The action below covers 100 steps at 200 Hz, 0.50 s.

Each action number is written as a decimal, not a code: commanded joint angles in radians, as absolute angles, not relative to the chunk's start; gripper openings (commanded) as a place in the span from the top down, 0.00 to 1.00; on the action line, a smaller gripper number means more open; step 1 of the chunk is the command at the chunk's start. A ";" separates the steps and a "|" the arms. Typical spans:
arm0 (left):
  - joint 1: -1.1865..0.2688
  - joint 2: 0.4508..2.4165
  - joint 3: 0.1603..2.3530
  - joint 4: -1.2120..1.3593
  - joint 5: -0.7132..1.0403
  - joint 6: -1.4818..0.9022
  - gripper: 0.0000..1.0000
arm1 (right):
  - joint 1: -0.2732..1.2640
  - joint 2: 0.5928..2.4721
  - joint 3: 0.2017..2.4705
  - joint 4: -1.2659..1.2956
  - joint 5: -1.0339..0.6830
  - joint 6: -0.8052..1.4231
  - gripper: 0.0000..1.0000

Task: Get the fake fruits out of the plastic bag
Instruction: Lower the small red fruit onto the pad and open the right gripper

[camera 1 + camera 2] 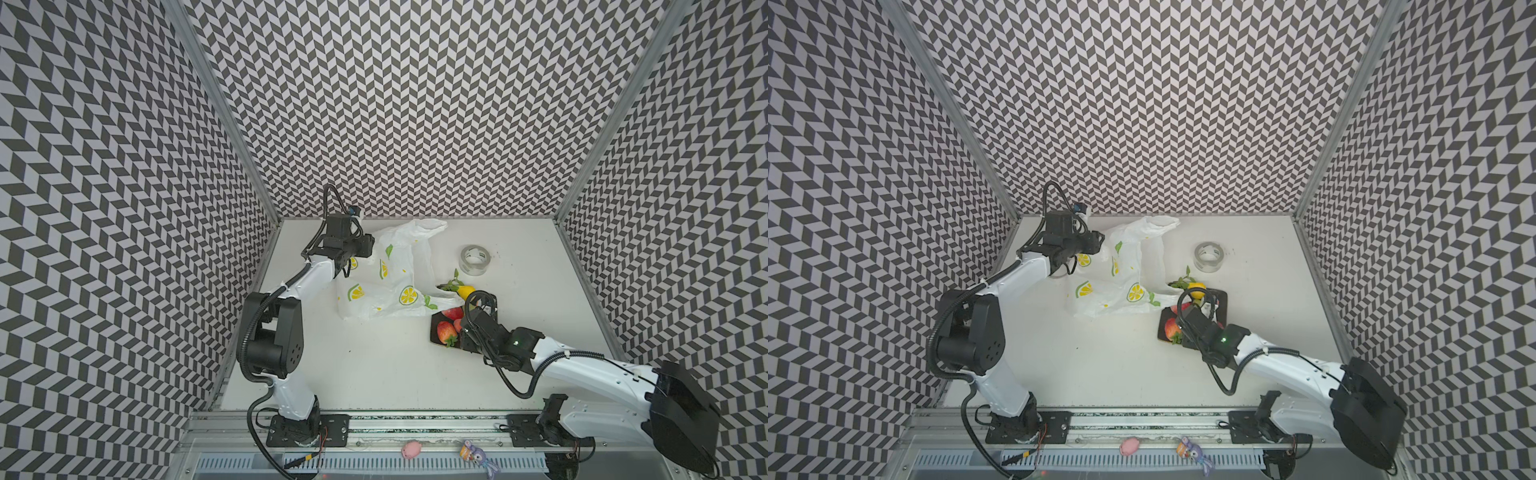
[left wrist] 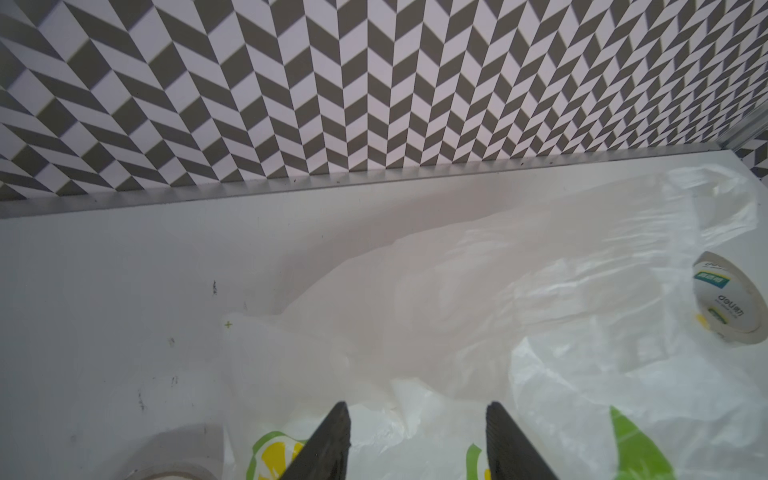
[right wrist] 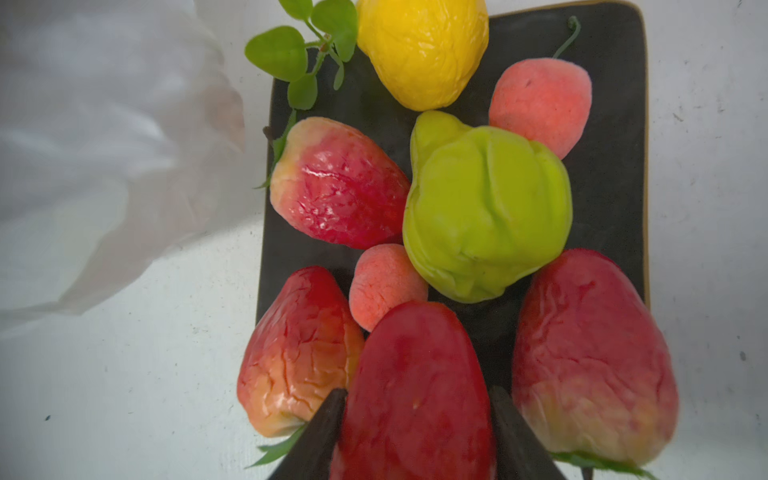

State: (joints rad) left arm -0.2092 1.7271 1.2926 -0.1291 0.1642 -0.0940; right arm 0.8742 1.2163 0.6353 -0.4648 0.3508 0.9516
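Enclosure: back wall (image 1: 415, 104) at 12 o'clock, side walls (image 1: 83, 208) at 9 and 3 o'clock, all black-white chevron pattern. Aluminium frame posts (image 1: 231, 124) at back corners. Table (image 1: 374, 374): white, matte, faint scuffs. Aluminium rail (image 1: 415, 432) along 6 o'clock edge, slotted grille (image 1: 374, 461) beyond. Light even, diffuse.

Four strawberries (image 3: 336, 183), two pink-orange fruits (image 3: 540, 104), one lemon (image 3: 424, 50) and one green fruit (image 3: 486, 208) show, eight in all. There is one bag (image 1: 386, 291), one tray (image 3: 615, 166) and one tape roll (image 1: 475, 259), though the left wrist view catches part of a second ring-like rim (image 2: 174, 453), too cut off to name. There are two arms (image 1: 582, 370) and two small toys (image 1: 410, 449).
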 commanded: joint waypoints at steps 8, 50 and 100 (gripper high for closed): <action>-0.212 1.651 1.304 -0.131 0.173 -0.127 0.43 | 0.877 1.251 0.640 -0.398 0.389 0.967 0.61; -0.212 1.549 1.271 -0.154 0.154 -0.165 0.36 | 0.875 1.245 0.632 -0.397 0.403 0.969 0.43; -0.205 1.448 1.270 -0.211 0.095 -0.185 0.19 | 0.874 1.223 0.621 -0.405 0.405 0.963 0.33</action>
State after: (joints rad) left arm -0.2092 1.5002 1.2755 -0.1623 0.1383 -0.1669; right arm 0.8742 1.2476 0.6350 -0.4328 0.3786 0.9520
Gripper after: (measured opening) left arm 0.750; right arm 0.663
